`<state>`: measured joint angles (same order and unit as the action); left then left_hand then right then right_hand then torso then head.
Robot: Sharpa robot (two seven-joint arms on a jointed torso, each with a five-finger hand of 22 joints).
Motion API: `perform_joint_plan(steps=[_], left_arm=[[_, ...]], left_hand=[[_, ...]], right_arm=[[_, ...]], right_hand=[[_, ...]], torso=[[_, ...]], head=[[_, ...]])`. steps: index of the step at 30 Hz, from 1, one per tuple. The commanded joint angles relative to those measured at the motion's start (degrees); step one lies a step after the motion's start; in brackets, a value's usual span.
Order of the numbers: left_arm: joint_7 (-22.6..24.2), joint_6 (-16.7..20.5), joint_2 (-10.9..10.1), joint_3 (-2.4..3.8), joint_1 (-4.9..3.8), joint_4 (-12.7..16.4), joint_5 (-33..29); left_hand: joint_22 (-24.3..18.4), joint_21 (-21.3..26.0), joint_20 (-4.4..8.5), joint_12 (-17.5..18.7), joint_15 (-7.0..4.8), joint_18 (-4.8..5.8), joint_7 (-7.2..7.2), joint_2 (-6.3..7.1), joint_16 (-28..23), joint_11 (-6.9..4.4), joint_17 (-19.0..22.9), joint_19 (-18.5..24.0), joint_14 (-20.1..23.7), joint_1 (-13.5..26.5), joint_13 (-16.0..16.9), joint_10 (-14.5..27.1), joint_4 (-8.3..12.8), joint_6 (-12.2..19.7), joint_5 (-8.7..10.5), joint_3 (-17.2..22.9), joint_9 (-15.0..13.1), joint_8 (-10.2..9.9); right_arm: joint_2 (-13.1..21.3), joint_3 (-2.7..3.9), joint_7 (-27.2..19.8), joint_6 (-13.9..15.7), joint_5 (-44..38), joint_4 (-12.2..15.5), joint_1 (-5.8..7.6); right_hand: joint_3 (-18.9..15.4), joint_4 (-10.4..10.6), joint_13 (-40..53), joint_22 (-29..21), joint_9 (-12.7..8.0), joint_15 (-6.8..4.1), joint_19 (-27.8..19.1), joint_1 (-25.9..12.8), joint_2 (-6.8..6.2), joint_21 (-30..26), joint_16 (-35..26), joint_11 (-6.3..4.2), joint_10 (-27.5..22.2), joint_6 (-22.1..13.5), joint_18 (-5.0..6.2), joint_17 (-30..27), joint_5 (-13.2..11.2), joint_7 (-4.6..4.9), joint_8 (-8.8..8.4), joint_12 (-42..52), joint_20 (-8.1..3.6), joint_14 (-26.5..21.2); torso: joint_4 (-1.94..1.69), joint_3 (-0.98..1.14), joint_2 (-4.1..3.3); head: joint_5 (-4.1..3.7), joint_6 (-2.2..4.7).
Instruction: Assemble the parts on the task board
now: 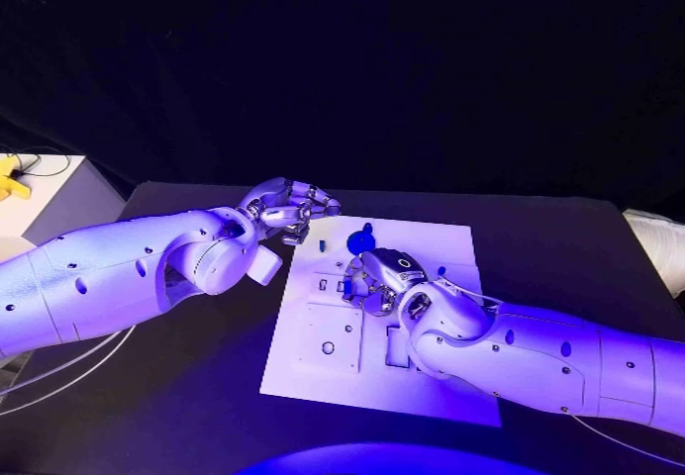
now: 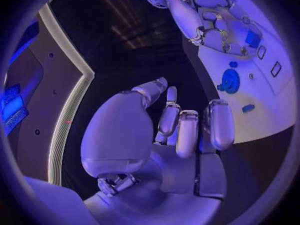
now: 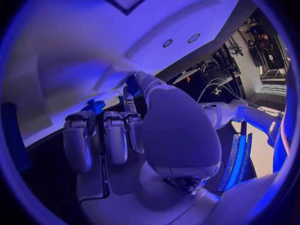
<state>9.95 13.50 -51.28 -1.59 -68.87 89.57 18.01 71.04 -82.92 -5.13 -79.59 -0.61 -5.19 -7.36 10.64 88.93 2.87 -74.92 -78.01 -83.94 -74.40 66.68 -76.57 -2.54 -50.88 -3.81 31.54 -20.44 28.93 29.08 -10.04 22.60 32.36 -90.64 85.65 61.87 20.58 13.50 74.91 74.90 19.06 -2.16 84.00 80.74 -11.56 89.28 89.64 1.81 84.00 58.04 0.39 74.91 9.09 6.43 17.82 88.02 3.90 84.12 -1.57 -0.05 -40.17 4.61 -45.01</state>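
Note:
The white task board [image 1: 429, 247] lies in the middle of the black table. On its far part stands a round blue part [image 1: 364, 240], also in the left wrist view [image 2: 230, 80], with a small blue part [image 2: 248, 108] lying close to it. My right hand [image 1: 378, 282] hovers low over the board's middle and pinches a small blue part [image 3: 131, 86] between thumb and finger, its other fingers curled down. Another blue piece [image 3: 95, 106] shows just past those fingers. My left hand [image 1: 293, 210] hangs at the board's far left corner, off the board, fingers curled [image 2: 187, 130] on nothing.
Several empty recesses [image 1: 397, 346] mark the board's near half. A white stand [image 1: 57, 203] with a yellow object [image 1: 15, 178] sits at the table's far left. A pale bundle [image 1: 656, 242] lies at the right edge. Bare black tabletop [image 1: 186, 396] lies left of the board.

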Motion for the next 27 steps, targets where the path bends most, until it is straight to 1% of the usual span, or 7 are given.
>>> perform_joint_plan(steps=[1, 7, 11, 20, 22, 24, 27], left_arm=[[0.06, -1.18, 0.14, 0.03, -0.01, 0.04, 0.30], [0.17, -1.53, 0.15, 0.03, -0.01, 0.03, 0.31], [0.21, -1.48, 0.14, 0.03, -0.01, 0.05, 0.32], [0.18, -1.37, 0.08, 0.03, -0.01, 0.05, 0.33], [0.16, -1.38, 0.05, 0.03, -0.01, 0.09, 0.35], [0.13, -1.37, 0.01, 0.03, -0.01, 0.12, 0.38], [0.09, -1.37, -0.01, 0.03, -0.01, 0.10, 0.40]], left_hand=[[0.05, -0.24, 0.05, 0.34, -0.03, 1.18, -0.25, 0.09, 0.31, 0.15, -12.22, -0.49, -5.06, 0.66, -0.05, 0.35, -0.21, 0.27, 0.12, -0.16, 0.09, -0.19], [0.15, -0.28, 0.00, 1.01, 0.03, 1.20, -0.31, 0.16, 0.26, 0.21, -12.01, -0.54, -4.99, 0.72, -1.43, 1.28, -0.25, 0.40, 0.11, -0.22, 0.12, -0.30], [0.19, -0.30, -0.03, 1.31, 0.06, 1.21, -0.35, 0.21, 0.23, 0.24, -11.91, -0.56, -4.95, 0.71, -2.00, 1.69, -0.24, 0.49, 0.11, -0.23, 0.14, -0.37], [0.09, -0.26, -0.08, 1.75, 0.12, 1.19, -0.42, 0.21, 0.16, 0.30, -11.67, -0.48, -4.86, 0.65, -2.78, 2.27, -0.22, 0.62, 0.09, -0.20, 0.17, -0.47], [0.09, -0.26, -0.08, 1.75, 0.12, 1.19, -0.42, 0.21, 0.16, 0.30, -11.67, -0.48, -4.86, 0.65, -2.78, 2.27, -0.22, 0.62, 0.09, -0.20, 0.17, -0.47], [0.17, -0.29, -0.09, 1.65, 0.13, 1.21, -0.43, 0.21, 0.17, 0.31, -11.73, -0.53, -4.88, 0.62, -2.54, 2.16, -0.20, 0.64, 0.08, -0.19, 0.18, -0.49], [0.17, -0.29, -0.09, 1.65, 0.13, 1.21, -0.43, 0.21, 0.17, 0.31, -11.73, -0.53, -4.88, 0.62, -2.54, 2.16, -0.20, 0.64, 0.08, -0.19, 0.18, -0.49]], right_arm=[[-0.08, -0.06, 0.42, -1.48, -0.77, -0.11, -0.14], [-0.07, -0.06, 0.83, -2.11, -0.75, -0.22, -0.14], [-0.08, -0.06, 0.93, -2.41, -0.71, -0.21, -0.14], [-0.10, -0.06, 0.84, -2.24, -0.64, 0.03, -0.14], [-0.11, -0.06, 0.81, -2.14, -0.64, 0.03, -0.14], [-0.10, -0.06, 0.84, -2.05, -0.64, 0.02, -0.14], [-0.08, -0.06, 0.89, -1.80, -0.69, 0.03, -0.14]], right_hand=[[0.06, 0.38, 13.14, 14.43, -0.16, 0.20, 5.54, -0.93, -0.20, -0.29, 0.27, 0.24, 4.01, -0.64, -0.13, 14.89, -0.57, 0.17, -0.38, -0.31, 0.03, 5.83], [-0.06, 0.67, 12.41, 14.27, -0.41, 0.49, 5.42, -1.45, -0.53, -0.54, 0.24, 0.56, 3.24, -1.47, -0.06, 14.81, -1.43, 0.54, -0.64, -1.18, 0.28, 5.81], [-0.41, 0.97, 12.16, 14.21, -0.64, 0.73, 5.38, -1.92, -0.90, -0.64, 0.25, 0.83, 2.97, -2.14, -0.04, 14.82, -2.38, 0.84, -0.90, -1.48, 0.50, 5.81], [-1.92, 1.95, 11.61, 14.18, -1.03, 1.09, 5.35, -2.89, -1.60, -0.71, 0.25, 1.22, 2.40, -3.06, -0.02, 14.84, -3.77, 1.22, -1.22, -2.14, 0.88, 5.81], [-3.20, 2.63, 11.65, 14.21, -1.14, 1.18, 5.37, -3.51, -1.80, -0.67, 0.29, 1.31, 2.45, -3.24, -0.03, 14.94, -4.08, 1.26, -1.21, -2.09, 1.02, 5.84], [-4.91, 2.97, 11.59, 14.24, -1.21, 1.22, 5.39, -4.19, -1.75, -0.64, 0.30, 1.30, 2.38, -3.33, -0.04, 14.95, -2.99, 1.26, -1.13, -2.17, 1.08, 5.84], [-6.16, 3.02, 11.45, 14.18, -1.28, 1.22, 5.35, -4.23, -1.43, -0.73, 0.28, 1.32, 2.23, -3.47, -0.02, 14.90, -2.71, 1.26, -1.08, -2.33, 1.10, 5.83]], torso=[[0.02, 0.02, 0.01], [0.01, 0.00, -0.03], [0.01, -0.02, -0.01], [-0.01, 0.01, -0.03], [0.03, 0.01, -0.03], [0.05, 0.03, -0.08], [0.08, 0.08, -0.08]], head=[[-0.10, -0.01], [-0.09, 0.05], [-0.29, 0.56], [-0.26, 0.43], [-0.36, 0.46], [-0.38, 0.54], [-0.36, 0.62]])
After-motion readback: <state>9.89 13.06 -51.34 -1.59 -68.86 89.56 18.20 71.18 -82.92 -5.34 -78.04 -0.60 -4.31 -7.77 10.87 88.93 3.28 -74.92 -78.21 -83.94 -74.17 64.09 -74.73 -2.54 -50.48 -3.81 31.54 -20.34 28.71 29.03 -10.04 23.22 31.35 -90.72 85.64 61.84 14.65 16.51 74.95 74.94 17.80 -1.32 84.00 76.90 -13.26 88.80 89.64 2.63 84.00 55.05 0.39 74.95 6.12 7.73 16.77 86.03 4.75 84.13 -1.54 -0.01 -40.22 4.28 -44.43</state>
